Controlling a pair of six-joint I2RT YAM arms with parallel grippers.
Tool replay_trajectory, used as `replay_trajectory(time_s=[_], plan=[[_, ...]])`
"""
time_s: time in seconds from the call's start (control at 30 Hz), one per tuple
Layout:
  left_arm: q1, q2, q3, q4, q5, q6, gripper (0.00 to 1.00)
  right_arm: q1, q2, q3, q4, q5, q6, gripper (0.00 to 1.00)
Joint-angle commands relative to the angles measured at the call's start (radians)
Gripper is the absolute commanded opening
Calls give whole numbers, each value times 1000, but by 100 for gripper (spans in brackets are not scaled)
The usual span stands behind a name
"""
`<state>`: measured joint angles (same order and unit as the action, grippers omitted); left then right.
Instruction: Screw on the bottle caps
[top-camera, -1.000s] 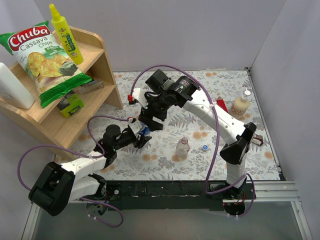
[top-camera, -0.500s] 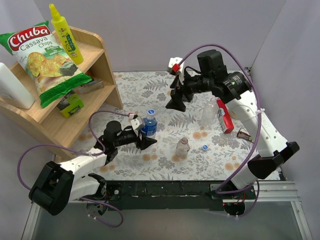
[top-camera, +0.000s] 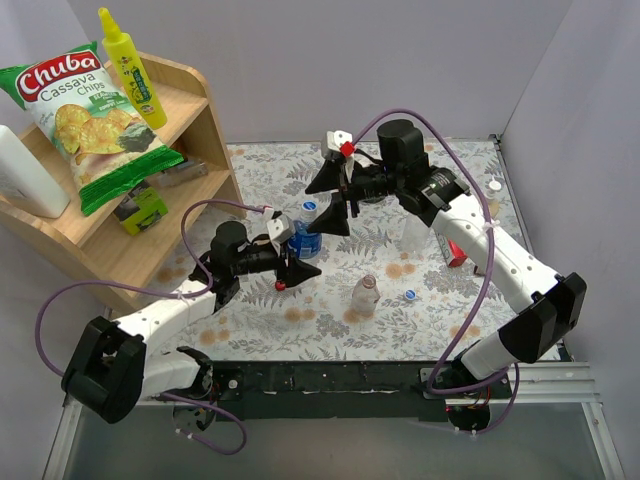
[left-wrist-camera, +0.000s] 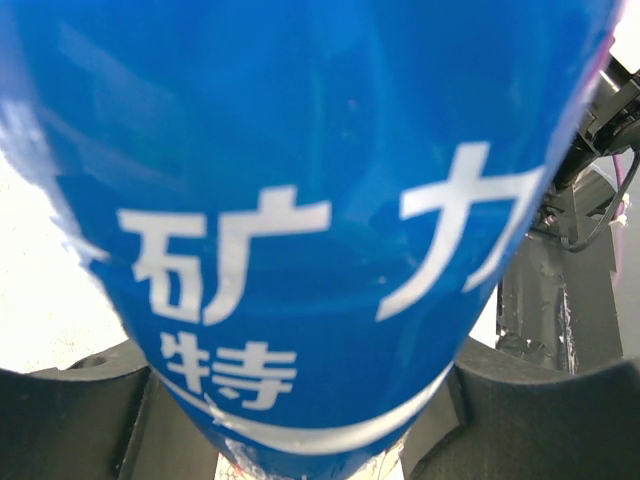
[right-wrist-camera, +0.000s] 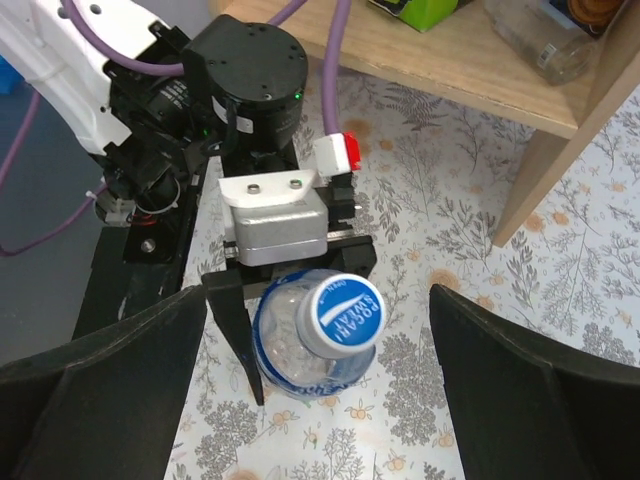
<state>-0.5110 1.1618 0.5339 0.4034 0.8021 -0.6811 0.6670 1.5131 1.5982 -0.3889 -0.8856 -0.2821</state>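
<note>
— Blue label with white characters fills the left wrist view. What is cut off there?
— Nearly all of the held bottle (left-wrist-camera: 320, 200). Only dark parts of the left tool (top-camera: 293, 248) show at the bottom corners, clamped against its sides. From above, the bottle hides the tool's far finger.
— And the cap?
— The blue cap (right-wrist-camera: 341, 312) is round, with a white ring and lettering on top. It sits on the held bottle's neck, near the middle of the desk (top-camera: 300, 330). Whether it is threaded tight I cannot tell. The right tool (top-camera: 330, 200) hangs over it, spread wide with a finger on either side, touching nothing.
— Count them.
— Two blue caps: that one, and a loose blue cap (top-camera: 410, 295) lying on the desk just right of a clear standing bottle (top-camera: 365, 293). A small red spot (top-camera: 280, 285) beside the left tool is too small to name. There are three bottles for certain: the held one, the clear standing one, and a second clear bottle (top-camera: 413, 232) partly hidden behind the right arm.
</note>
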Motion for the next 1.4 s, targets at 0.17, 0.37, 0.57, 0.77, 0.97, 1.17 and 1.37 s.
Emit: replay_trajectory(time_s=[0.17,0.37,0.57,0.77,0.97,1.17,1.37], plan=[[-7,32,81,-15,29,12,0,6,-45,-78,251,-72,127,98],[-14,30,89,-17,26,23,0,13,-25,-95,274,-61,149,98],[-14,36,98,-31,23,25,0,19,-21,-90,280,-61,156,98],[-14,36,95,-17,14,28,0,32,-31,-115,243,-62,123,98],[-14,44,98,-3,3,20,0,55,-51,-135,206,-47,93,98],[-12,58,101,14,-38,-50,0,62,-74,-144,164,-9,54,98],[-11,62,94,67,-46,-115,0,68,-97,-149,52,131,-40,98]])
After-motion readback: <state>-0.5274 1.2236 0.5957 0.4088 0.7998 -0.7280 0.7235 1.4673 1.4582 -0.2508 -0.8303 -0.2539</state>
